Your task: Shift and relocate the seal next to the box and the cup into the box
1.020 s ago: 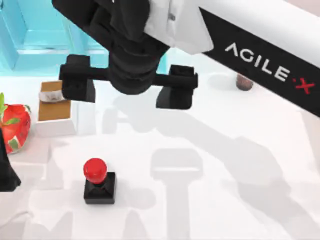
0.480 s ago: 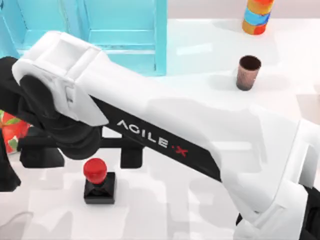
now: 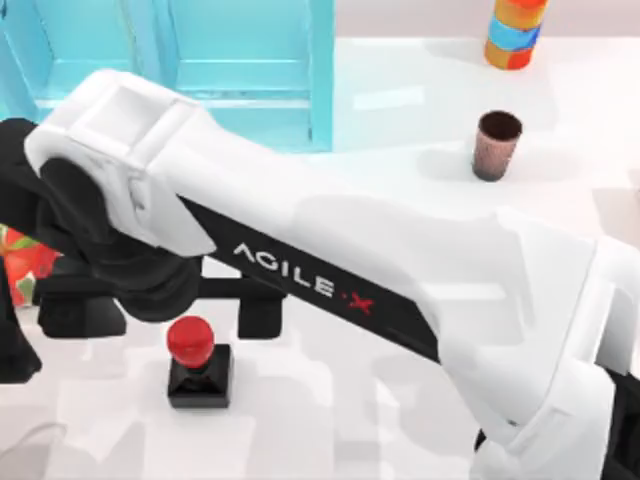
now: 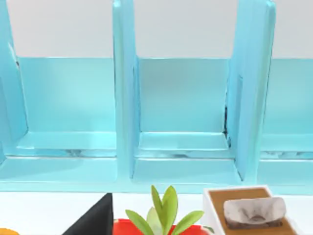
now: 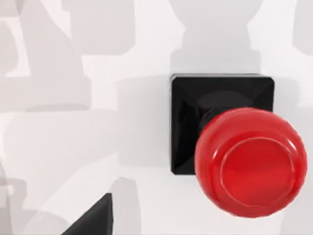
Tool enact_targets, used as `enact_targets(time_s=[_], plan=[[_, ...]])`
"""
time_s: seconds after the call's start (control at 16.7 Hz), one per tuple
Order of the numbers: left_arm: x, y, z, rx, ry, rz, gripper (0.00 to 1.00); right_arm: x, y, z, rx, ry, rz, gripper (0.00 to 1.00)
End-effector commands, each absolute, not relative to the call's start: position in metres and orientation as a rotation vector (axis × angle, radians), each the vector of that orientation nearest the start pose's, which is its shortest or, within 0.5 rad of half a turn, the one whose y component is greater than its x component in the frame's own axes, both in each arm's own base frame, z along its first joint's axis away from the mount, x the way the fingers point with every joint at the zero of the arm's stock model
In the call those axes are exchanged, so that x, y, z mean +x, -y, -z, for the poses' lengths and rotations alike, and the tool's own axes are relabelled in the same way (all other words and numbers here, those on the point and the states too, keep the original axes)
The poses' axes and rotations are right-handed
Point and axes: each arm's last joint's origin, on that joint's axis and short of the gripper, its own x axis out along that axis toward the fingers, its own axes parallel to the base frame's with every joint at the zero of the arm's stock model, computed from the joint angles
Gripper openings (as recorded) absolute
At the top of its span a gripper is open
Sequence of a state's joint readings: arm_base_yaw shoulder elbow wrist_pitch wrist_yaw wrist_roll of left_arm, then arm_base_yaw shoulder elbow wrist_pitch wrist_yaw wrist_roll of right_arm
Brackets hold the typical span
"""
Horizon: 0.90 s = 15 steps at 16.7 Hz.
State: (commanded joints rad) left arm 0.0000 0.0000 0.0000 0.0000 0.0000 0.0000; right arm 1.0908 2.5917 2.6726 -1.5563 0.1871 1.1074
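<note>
Right gripper (image 3: 165, 308) spread open above one seal (image 3: 198, 362), one cup (image 3: 496, 145) well apart.

The right arm (image 3: 330, 270) lies across the top view and hides most of the right gripper (image 3: 165, 305); two dark fingers (image 3: 262, 308) poke out below it, spread wide. Left of that claw, the strawberry-like thing (image 3: 28, 262) is mostly covered and cut by the edge. Up behind the claw, the blue box (image 3: 240, 70) runs off the top edge. The striped cylinder (image 3: 512, 35) is cropped too.
</note>
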Motion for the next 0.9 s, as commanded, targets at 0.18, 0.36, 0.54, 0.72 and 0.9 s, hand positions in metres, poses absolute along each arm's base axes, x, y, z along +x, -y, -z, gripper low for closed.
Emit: enact_targets(time_s=[0.18,0.36,0.54,0.72,0.9], plan=[[0.106,0.001,-0.160,0.000,0.000,0.000,1.00,0.235,-0.446,-0.197,0.010,-1.369,0.006,1.00],[0.106,0.001,-0.160,0.000,0.000,0.000,1.00,0.239,-0.445,-0.167,0.002,-1.374,0.012,1.00],[0.106,0.001,-0.160,0.000,0.000,0.000,1.00,0.241,-0.444,-0.150,0.007,-1.370,0.008,1.00],[0.106,0.001,-0.160,0.000,0.000,0.000,1.00,0.241,-0.444,-0.148,0.008,-1.370,0.008,1.00],[0.106,0.001,-0.160,0.000,0.000,0.000,1.00,0.241,-0.444,-0.148,0.008,-1.370,0.008,0.85]])
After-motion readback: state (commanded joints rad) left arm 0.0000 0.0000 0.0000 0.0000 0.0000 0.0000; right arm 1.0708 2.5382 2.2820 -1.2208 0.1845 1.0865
